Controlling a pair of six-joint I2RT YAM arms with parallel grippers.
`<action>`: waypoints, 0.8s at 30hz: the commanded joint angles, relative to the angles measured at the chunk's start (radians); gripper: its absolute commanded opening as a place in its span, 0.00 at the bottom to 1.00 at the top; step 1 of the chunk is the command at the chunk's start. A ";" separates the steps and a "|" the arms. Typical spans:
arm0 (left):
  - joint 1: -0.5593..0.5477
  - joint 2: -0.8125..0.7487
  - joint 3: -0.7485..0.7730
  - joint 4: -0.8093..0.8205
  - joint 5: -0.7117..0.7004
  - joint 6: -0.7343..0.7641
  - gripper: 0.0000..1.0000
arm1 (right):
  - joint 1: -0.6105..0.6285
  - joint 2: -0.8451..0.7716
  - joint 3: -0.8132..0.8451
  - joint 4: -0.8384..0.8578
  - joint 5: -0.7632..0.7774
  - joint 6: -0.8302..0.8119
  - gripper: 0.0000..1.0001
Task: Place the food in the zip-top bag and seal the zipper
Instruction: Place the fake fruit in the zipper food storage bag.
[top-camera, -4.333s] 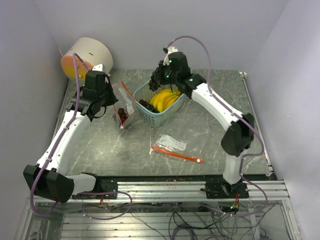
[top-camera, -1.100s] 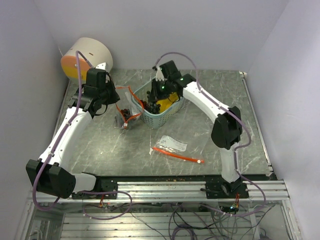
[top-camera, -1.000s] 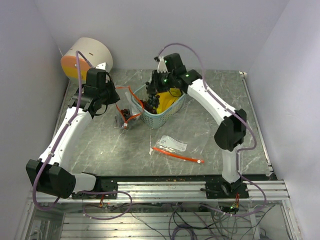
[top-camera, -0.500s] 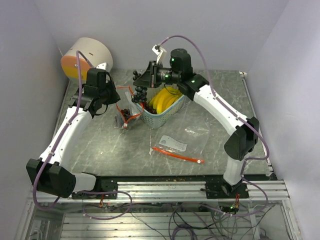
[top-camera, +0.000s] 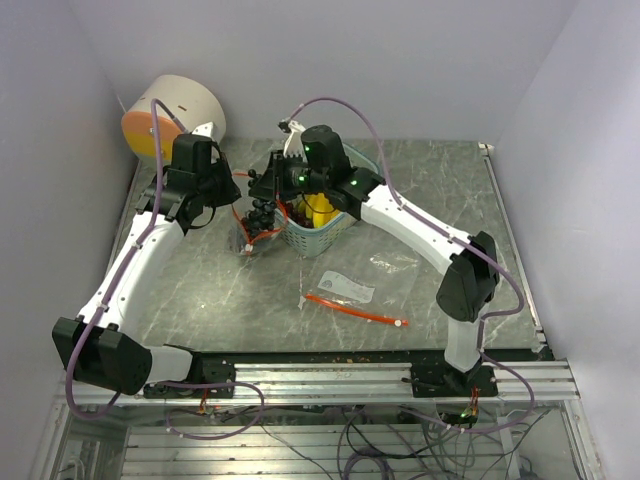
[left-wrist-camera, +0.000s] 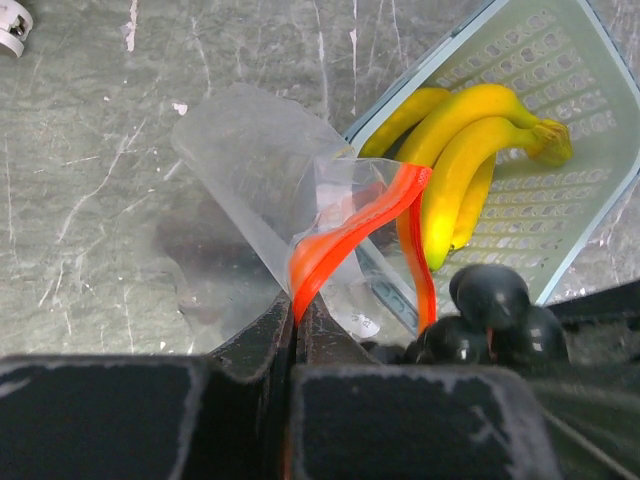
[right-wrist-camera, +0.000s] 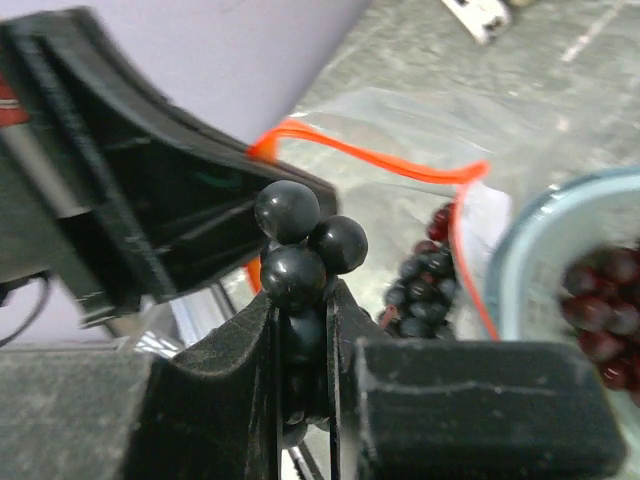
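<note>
The right gripper (right-wrist-camera: 302, 320) is clamped on the stem of the blue-black grapes (right-wrist-camera: 297, 250), with three berries bulging above its closed fingers (right-wrist-camera: 255, 370) – in the top view the cluster (top-camera: 262, 214) hangs under the gripper (top-camera: 268, 190), directly over the mouth of the zip-top bag (top-camera: 248, 236). The left gripper (left-wrist-camera: 297, 322) is pinched shut on the orange zipper (left-wrist-camera: 350, 232) at the bag's near rim, holding the mouth lifted and open; seen from above it sits at nine o'clock of the hanging grapes. Inside the bag (right-wrist-camera: 400, 125) lies a bagged cluster (right-wrist-camera: 425, 278) of dark and reddish berries, below the orange rim (right-wrist-camera: 370, 155). At three o'clock of the bag in the top view, touching it, stands the pale teal basket (top-camera: 330, 236) with the yellow bananas (top-camera: 318, 208) inside; the left wrist view shows the bananas (left-wrist-camera: 470, 140) lying across the basket (left-wrist-camera: 575, 90) floor at two o'clock of the bag (left-wrist-camera: 245, 160). Dark red-purple grapes (right-wrist-camera: 600, 300) rest in the basket too, at the right edge of the right wrist view. On the grey marbled table (top-camera: 200, 290), at five o'clock of the basket and well apart from it, lies a spare bag (top-camera: 343, 287) – flat, with an orange zipper (top-camera: 355, 309).
</note>
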 joint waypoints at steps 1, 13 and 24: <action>0.010 -0.003 0.047 0.016 0.012 0.015 0.07 | -0.012 0.019 0.022 -0.103 0.133 -0.064 0.14; 0.010 0.006 0.043 0.022 0.019 0.010 0.07 | 0.001 0.099 0.161 -0.176 0.056 -0.139 0.55; 0.010 0.004 0.051 0.013 0.006 0.020 0.07 | -0.148 0.023 0.096 -0.306 0.105 -0.088 0.62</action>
